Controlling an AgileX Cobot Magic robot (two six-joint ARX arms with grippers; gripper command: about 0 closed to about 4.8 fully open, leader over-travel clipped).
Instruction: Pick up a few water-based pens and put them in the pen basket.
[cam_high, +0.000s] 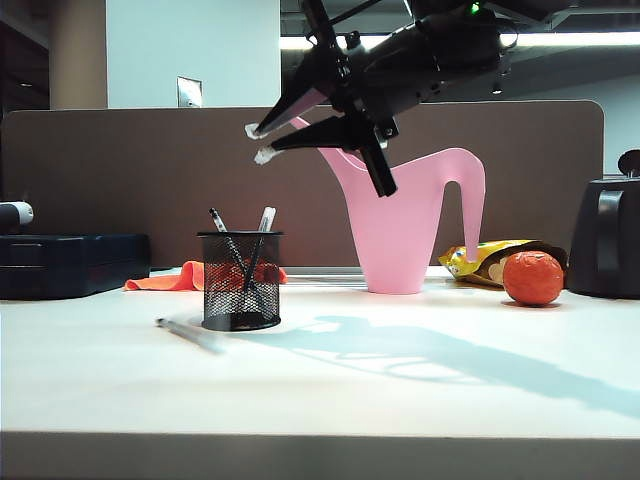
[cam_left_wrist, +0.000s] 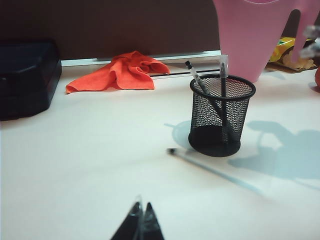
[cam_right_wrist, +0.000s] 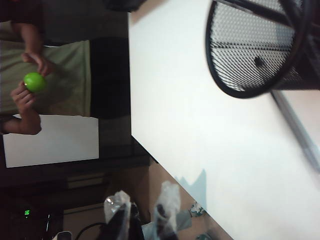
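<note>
- Right gripper (cam_high: 262, 143) high above the pen basket (cam_high: 240, 280), jaws a little apart, nothing between them. Judged: a pen has been let go; next step is fetching the last one.
- Two water-based pens (cam_high: 262, 232) stand tilted in the basket; a third pen (cam_high: 190, 333) lies flat on the table (cam_high: 400, 390), just beside the basket's base, well below the gripper.
- To do it well: descend clear of the basket rim, jaws across the barrel.
- Left gripper (cam_left_wrist: 141, 220) pressed together, raised, well apart from the basket.

The right gripper (cam_high: 260, 143) is glossy black with two long tapered fingers tipped in pale, translucent wrapping; a small green light glows on its arm. The left gripper (cam_left_wrist: 141, 216) shows black pointed fingertips.
</note>
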